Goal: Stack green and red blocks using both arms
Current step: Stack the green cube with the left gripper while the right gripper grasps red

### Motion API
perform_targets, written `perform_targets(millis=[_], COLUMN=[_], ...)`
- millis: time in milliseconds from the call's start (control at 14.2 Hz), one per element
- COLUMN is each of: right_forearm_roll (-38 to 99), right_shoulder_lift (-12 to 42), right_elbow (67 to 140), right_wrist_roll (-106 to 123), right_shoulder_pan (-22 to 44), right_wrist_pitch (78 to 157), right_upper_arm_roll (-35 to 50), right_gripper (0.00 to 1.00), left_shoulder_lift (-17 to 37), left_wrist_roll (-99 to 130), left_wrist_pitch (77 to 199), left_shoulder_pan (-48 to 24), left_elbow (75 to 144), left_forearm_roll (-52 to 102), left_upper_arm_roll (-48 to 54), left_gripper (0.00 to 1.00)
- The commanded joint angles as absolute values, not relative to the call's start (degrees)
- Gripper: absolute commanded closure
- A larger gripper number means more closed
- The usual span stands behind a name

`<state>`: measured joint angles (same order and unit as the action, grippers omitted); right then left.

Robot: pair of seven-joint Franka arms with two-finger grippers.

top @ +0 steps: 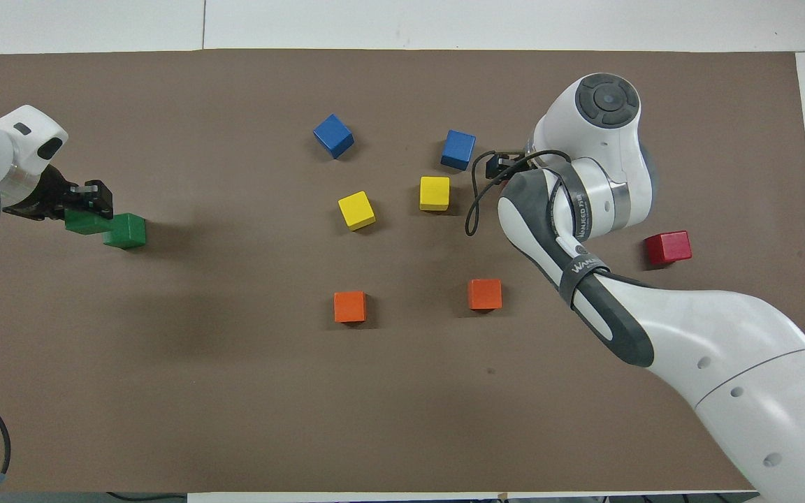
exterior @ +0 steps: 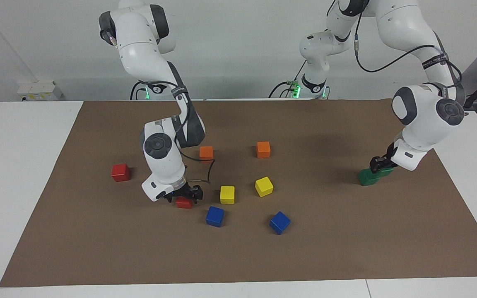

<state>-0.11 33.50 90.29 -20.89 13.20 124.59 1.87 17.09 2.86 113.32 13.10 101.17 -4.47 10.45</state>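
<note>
Facing view: right gripper (exterior: 185, 198) is low at centre-left of the frame, fingers astride a red block (exterior: 184, 203) on the worktop (exterior: 77, 231); whether they pinch it or only straddle it I cannot tell. The second red block (exterior: 120, 172) sits to the upper left, same arm's end. At right, left gripper (exterior: 381, 164) clenches a green block (exterior: 383, 171), which overlaps the second green block (exterior: 366, 177) at its lower left; touching or just above, unclear.

Overhead view: held green block (top: 86, 221) lies up-left of the resting one (top: 125, 230), partly over it, not squared. Judgement: placement turns on closing that offset. Right gripper (top: 500, 166) is mostly hidden under its arm.
</note>
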Motion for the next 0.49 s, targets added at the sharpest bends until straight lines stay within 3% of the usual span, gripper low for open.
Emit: perform_targets(millis=[0,212,353,423], right_forearm_roll=[0.88,1.14,1.14,1.14], right_shoulder_lift=[31.55,31.64,31.64,31.55], right_elbow=[92.81,92.9,93.51,93.86], right_wrist_roll=[-22.06,-22.41,-23.02,-23.38], right_shoulder_pan=[13.18,13.18,13.18,13.18], right_wrist_pitch=[125.68,125.77,125.95,126.47], right_upper_arm_roll=[2.29,2.29,2.29,2.29], right_gripper=[0.0,0.0,0.13,0.28], left_shoulder_lift=[14.33,14.06,14.06,14.06], left_wrist_roll=[3.43,3.78,3.95,3.96], left_wrist_pitch=[117.85,119.53,119.44,119.53], left_shoulder_pan=[13.18,13.8,13.89,13.89], left_elbow=[106.6,107.75,107.84,107.93], left_forearm_roll=[-5.1,-5.1,-5.1,-5.1], left_upper_arm_roll=[10.9,10.9,10.9,10.9], left_gripper=[1.0,1.0,1.0,1.0])
